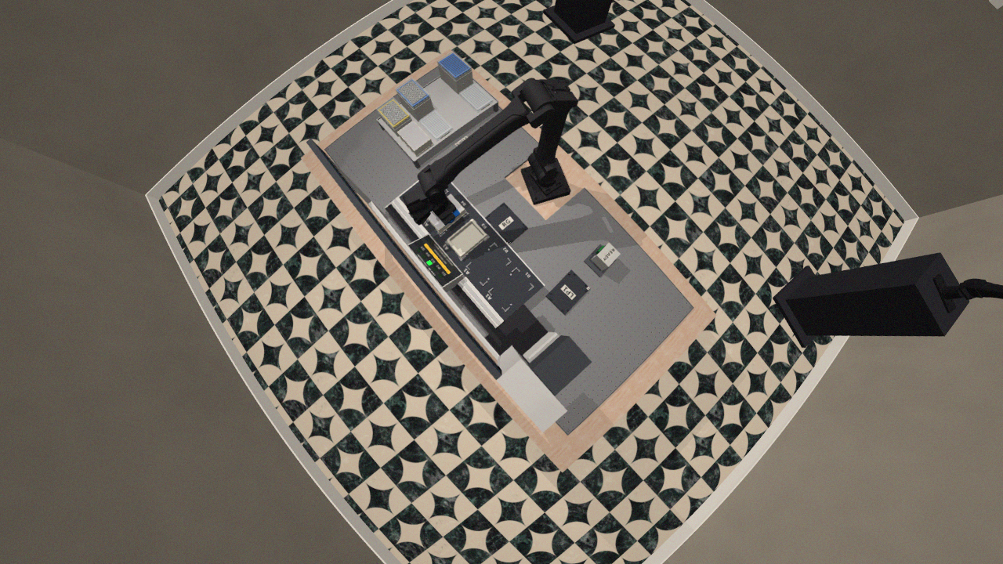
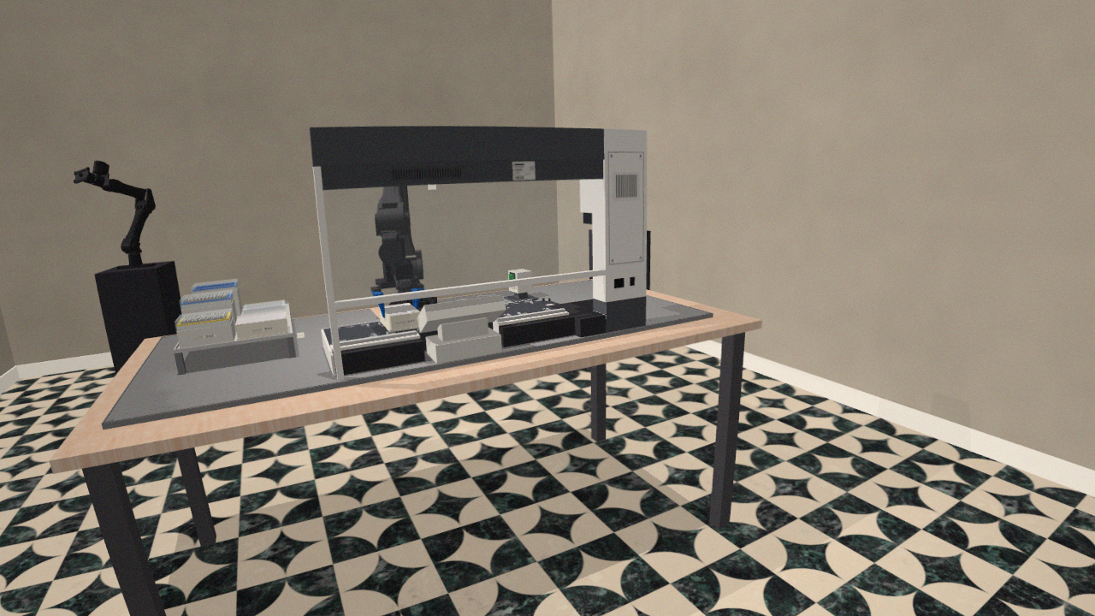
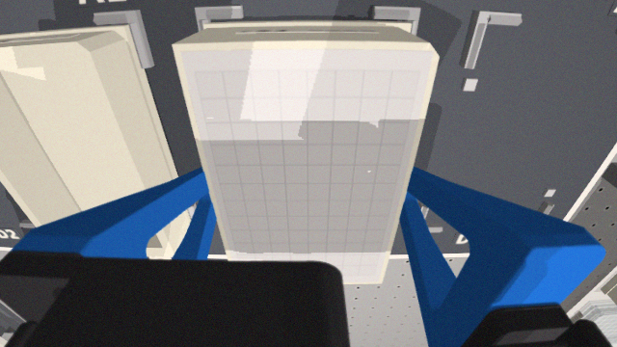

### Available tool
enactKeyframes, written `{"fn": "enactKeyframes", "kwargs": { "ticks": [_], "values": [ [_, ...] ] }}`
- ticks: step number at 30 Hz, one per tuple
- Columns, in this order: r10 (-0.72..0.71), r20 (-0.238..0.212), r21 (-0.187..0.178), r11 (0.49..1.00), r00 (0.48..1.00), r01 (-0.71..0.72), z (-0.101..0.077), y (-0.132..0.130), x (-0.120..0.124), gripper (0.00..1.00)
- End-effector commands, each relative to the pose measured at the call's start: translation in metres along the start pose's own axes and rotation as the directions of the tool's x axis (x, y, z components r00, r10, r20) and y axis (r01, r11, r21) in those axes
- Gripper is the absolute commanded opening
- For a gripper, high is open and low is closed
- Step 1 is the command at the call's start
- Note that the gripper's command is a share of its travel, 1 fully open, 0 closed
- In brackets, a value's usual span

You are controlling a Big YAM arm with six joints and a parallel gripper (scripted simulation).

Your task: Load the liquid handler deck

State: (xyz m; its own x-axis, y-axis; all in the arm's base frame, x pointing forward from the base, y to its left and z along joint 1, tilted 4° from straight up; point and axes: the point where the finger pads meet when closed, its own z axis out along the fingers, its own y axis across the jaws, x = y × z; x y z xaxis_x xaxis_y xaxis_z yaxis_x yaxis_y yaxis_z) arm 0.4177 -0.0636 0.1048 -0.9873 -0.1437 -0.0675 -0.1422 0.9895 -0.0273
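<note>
Gripper [image 3: 308,202] clamped wide on the sealed block [image 3: 308,149], one blue finger [image 3: 145,217] against its long side at 9 o'clock, the other against the side at 3 o'clock. Film over the block's top, grid of wells showing faintly through, upper part lit and lower part in shadow. Block over the dark deck [image 3: 521,125], its far end between two grey corner brackets [image 3: 219,12] at 12 o'clock; whether resting on the deck or just above it, cannot tell. Just beside the block at 9 o'clock, an open cream reservoir [image 3: 72,125], one wide well, apart from the block by a narrow strip of deck. Further brackets at 1 o'clock on the deck with nothing inside them.

Seen from above: arm [image 1: 483,140] reaching from its base [image 1: 554,193] across to the deck, wrist above the block, reservoir [image 1: 468,238] next to it. Shelf [image 1: 455,115] at 11 o'clock from the arm base, several boxes on it, two with blue tops. Square RG nest [image 1: 506,222] near the deck edge, LP1 [image 1: 568,291] and the READY key [image 1: 604,256] further along the grey mat.
</note>
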Motion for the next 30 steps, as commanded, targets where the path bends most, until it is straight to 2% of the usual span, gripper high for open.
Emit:
{"fn": "enactKeyframes", "kwargs": {
  "ticks": [1, 5, 13, 14, 15, 21, 30],
  "values": [
    [0.007, 0.046, 0.017, 1.0, 0.999, -0.008, -0.011, -0.011, -0.013, 0.0],
    [0.007, 0.023, 0.01, 1.0, 1.0, -0.007, -0.001, -0.009, -0.006, 0.0],
    [0.007, 0.02, 0.009, 1.0, 1.0, -0.007, 0.0, -0.009, -0.006, 0.0],
    [0.007, 0.044, 0.016, 1.0, 0.999, -0.008, -0.007, -0.012, -0.016, 0.0],
    [0.007, 0.045, 0.016, 1.0, 0.999, -0.008, -0.006, -0.012, -0.016, 0.0],
    [0.007, 0.021, 0.009, 1.0, 1.0, -0.007, 0.004, -0.009, -0.006, 0.0],
    [0.007, 0.026, 0.011, 1.0, 1.0, -0.007, 0.005, -0.01, -0.009, 0.0]
  ]
}}
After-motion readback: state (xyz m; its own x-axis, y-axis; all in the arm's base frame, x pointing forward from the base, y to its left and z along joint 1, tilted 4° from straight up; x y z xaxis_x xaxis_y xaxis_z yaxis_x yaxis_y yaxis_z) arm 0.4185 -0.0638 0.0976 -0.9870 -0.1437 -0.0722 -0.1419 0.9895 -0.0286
